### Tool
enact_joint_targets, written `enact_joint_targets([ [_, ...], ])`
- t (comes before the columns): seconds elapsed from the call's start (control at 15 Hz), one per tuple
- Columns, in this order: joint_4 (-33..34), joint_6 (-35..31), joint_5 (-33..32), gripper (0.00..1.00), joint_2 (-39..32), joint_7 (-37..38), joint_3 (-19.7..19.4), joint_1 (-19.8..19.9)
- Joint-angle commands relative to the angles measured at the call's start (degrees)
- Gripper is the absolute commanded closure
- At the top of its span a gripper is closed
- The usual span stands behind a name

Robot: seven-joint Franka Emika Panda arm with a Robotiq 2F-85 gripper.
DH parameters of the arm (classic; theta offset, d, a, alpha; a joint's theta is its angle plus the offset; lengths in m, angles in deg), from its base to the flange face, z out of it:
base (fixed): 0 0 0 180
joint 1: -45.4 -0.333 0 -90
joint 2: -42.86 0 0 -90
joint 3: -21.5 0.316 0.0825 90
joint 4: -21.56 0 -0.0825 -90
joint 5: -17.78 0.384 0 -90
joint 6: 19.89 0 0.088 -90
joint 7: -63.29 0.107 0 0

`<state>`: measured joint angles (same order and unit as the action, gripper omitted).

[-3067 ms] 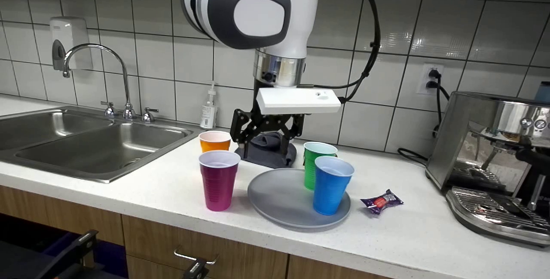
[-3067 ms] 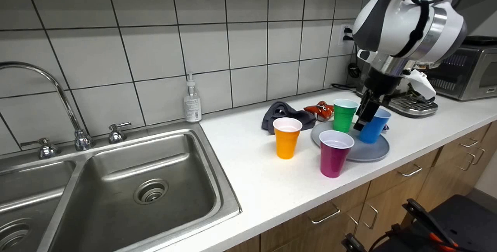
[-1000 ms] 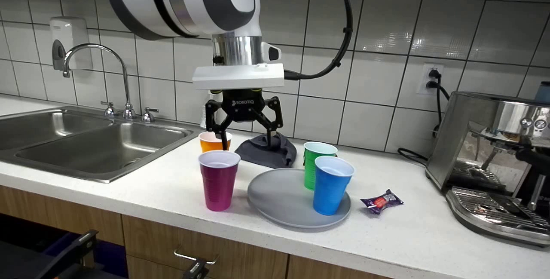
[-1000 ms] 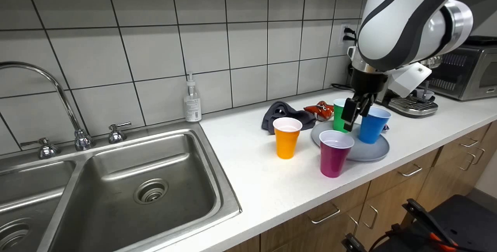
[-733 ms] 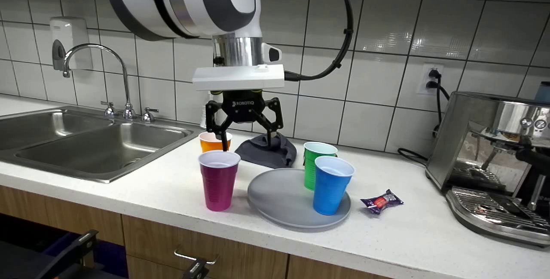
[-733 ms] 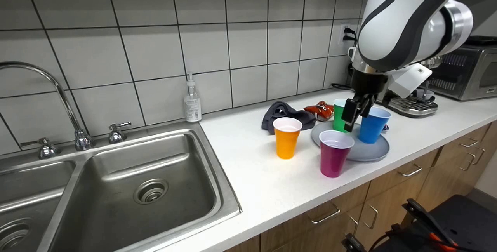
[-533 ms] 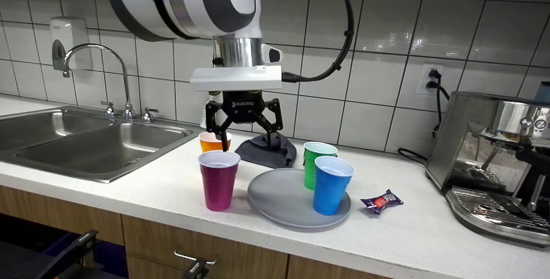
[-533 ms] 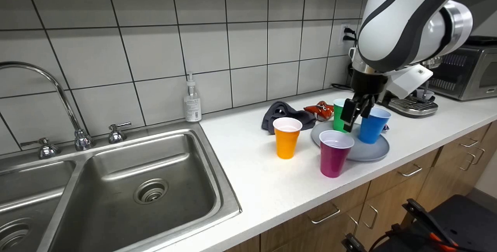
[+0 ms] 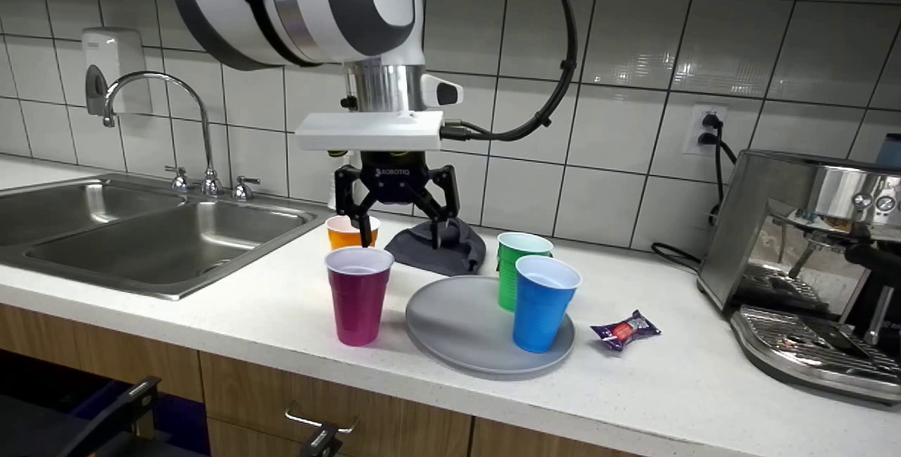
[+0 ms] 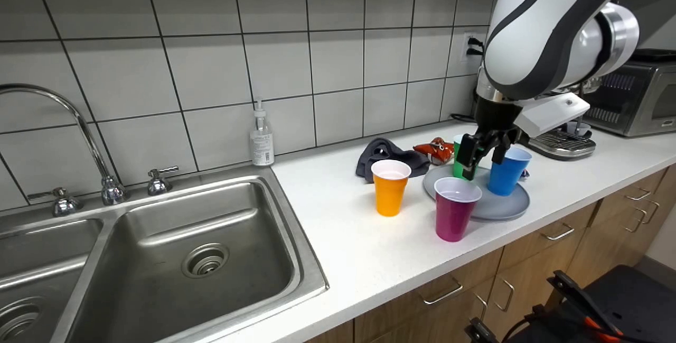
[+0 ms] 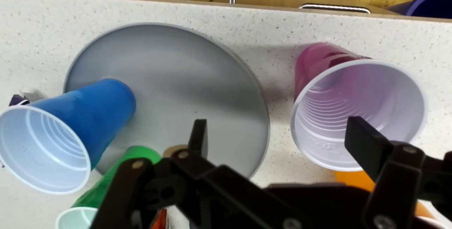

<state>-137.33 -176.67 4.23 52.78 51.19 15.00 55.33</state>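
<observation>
In an exterior view, a steel sink (image 9: 162,246) spans the left, a grey plate (image 9: 450,330) the lower centre. Mid-frame hangs the gripper (image 9: 401,241), jaws spread, near the magenta cup (image 9: 359,302) left of centre. The plate bears a blue cup (image 9: 542,312) and a green cup (image 9: 508,277); a purple packet (image 9: 625,331) lies to its right.

Exterior views toward tile wall (image 10: 274,63), wrist view downward
</observation>
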Motion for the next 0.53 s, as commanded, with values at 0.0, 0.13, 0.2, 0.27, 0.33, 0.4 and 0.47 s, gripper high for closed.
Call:
enact_joint_targets([
  [0.0,0.06,0.05,-3.06,0.00,-0.76,7.39,2.03,0.26],
  [0.13,0.04,-0.13,-4.71,0.00,-1.34,11.01,2.93,0.38],
  [0.2,0.04,-0.25,-5.69,0.00,-1.67,13.05,3.35,0.46],
  [0.27,0.05,-0.04,-6.32,0.00,-1.93,14.76,3.67,0.38],
  [0.33,0.04,-0.01,-7.12,0.00,-2.34,16.60,3.95,0.39],
  [0.4,0.03,0.04,-8.01,0.00,-2.68,18.39,4.20,0.44],
  [0.47,0.03,0.03,-8.81,0.00,-3.03,19.96,4.39,0.40],
])
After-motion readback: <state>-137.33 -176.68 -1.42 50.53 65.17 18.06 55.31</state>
